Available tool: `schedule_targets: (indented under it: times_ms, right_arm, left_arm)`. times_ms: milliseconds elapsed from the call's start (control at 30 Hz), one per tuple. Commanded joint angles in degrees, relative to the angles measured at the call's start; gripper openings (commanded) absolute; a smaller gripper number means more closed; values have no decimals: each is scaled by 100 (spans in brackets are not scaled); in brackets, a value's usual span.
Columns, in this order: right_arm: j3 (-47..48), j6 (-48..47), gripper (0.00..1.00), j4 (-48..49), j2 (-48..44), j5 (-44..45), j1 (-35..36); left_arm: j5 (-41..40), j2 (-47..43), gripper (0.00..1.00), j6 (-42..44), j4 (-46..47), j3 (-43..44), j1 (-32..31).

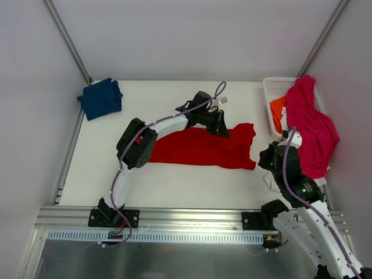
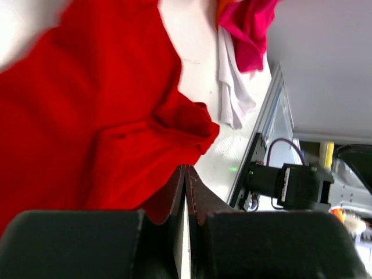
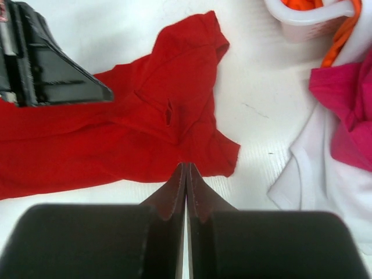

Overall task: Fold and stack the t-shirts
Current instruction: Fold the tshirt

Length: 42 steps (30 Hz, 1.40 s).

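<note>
- Two robot arms work over a white table (image 1: 174, 180), seen from above and behind.
- One bright red t-shirt (image 1: 203, 146) lies spread across the middle of the table. Its long side runs left to right, it is creased, and one sleeve points toward the far right.
- One navy blue t-shirt (image 1: 100, 99) sits bunched in the far left corner, well apart from the red one.
- The left gripper (image 2: 185, 174) reaches over the far edge of the red t-shirt, toward its right end. Its two dark fingers are pressed together, and the wrist view shows no cloth between them.
- The right gripper (image 3: 186, 170) hangs over the bare table just beside the near right corner of the red t-shirt. Its fingers are also pressed together, holding nothing.
- A white plastic basket (image 1: 270, 87) stands in the far right corner.
- An orange shirt (image 1: 278, 110) sits inside the basket.
- A magenta-pink shirt (image 1: 311, 125) drapes over the basket's right rim and trails toward the near side.
- A white shirt (image 3: 325, 174) lies on the table on the near side of the basket, partly under the pink one and apart from the red t-shirt.
</note>
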Motion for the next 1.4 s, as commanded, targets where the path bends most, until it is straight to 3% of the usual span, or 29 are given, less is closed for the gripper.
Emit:
schedule_targets:
  times_ms: [0, 300, 433, 667, 800, 967, 1033, 1367]
  right_arm:
    - [26, 37, 1, -401, -19, 243, 23]
    - [-62, 55, 1, -480, -273, 278, 23]
    - [-1, 46, 1, -524, -317, 269, 23]
    - [70, 38, 1, -515, -309, 252, 23]
    - [122, 20, 0, -542, -291, 243, 23]
    - [228, -6, 0, -577, -273, 243, 23]
    - [298, -24, 1, -629, -282, 252, 14]
    - [597, -182, 1, -1113, -599, 559, 23]
  left_arm:
    - [334, 375, 0, 128, -50, 534, -441]
    - [-298, 1210, 0, 216, -102, 622, -828]
    - [-1079, 1343, 0, 321, -199, 377, -907]
    - [-3300, 1053, 0, 672, -735, 349, -1013]
    - [-3822, 877, 0, 945, -1069, 647, -1022]
    - [-3614, 973, 0, 1244, -1517, 1377, -899]
    - [-3132, 1158, 0, 1139, -1570, 1755, -689]
    - [-2716, 1694, 0, 989, -1886, 2704, 226]
